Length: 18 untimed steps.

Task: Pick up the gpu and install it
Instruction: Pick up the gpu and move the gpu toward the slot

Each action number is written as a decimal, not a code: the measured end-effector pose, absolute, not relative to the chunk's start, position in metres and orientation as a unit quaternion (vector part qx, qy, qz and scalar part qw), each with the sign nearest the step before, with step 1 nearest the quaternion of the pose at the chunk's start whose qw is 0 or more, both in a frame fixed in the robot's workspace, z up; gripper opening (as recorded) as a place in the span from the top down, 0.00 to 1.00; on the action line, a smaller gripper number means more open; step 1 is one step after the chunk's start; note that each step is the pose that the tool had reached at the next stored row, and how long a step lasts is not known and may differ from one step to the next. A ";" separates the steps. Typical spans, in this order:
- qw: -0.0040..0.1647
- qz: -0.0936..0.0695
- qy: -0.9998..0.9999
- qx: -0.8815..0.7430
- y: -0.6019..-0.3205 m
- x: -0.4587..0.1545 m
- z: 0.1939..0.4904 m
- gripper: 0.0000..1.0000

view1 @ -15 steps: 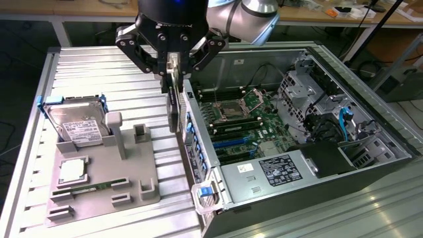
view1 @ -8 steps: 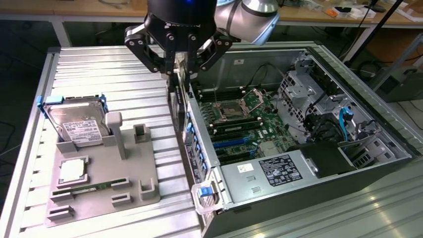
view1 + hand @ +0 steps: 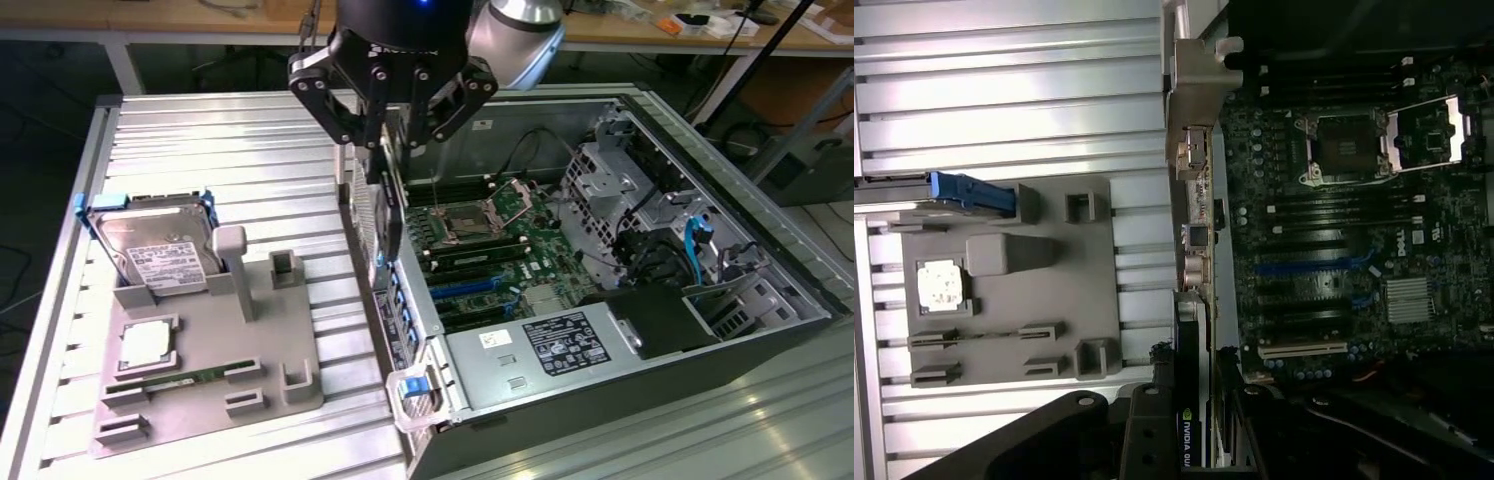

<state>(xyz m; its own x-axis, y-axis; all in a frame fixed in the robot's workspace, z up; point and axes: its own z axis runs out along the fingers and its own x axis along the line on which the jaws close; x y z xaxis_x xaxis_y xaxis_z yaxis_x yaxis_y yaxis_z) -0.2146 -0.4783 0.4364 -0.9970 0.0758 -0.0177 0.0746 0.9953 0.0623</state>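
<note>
My gripper hangs at the top of the exterior view, shut on the gpu. The card shows edge-on as a thin dark strip reaching down from the fingers. It is in the air over the left wall of the open computer case, beside the motherboard. In the wrist view the gpu runs out from between the black fingers, with a green logo on its edge. It lies along the case's rear panel, next to the motherboard's expansion slots.
A grey fixture plate on the ribbed table holds a hard drive, a processor chip and a memory stick. Inside the case are a power supply, drive cages and cables.
</note>
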 end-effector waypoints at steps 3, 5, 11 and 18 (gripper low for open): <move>0.010 0.031 0.999 0.038 -0.478 -0.208 0.436 0.73; 0.010 0.031 0.999 0.038 -0.478 -0.203 0.436 0.73; 0.010 0.031 0.999 0.038 -0.478 -0.190 0.436 0.73; 0.010 0.031 0.999 0.038 -0.478 -0.173 0.436 0.73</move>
<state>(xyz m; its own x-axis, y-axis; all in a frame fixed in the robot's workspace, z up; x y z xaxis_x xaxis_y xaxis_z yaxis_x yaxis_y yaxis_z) -0.1730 -0.4783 0.4364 -0.9970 0.0758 -0.0177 0.0746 0.9953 0.0623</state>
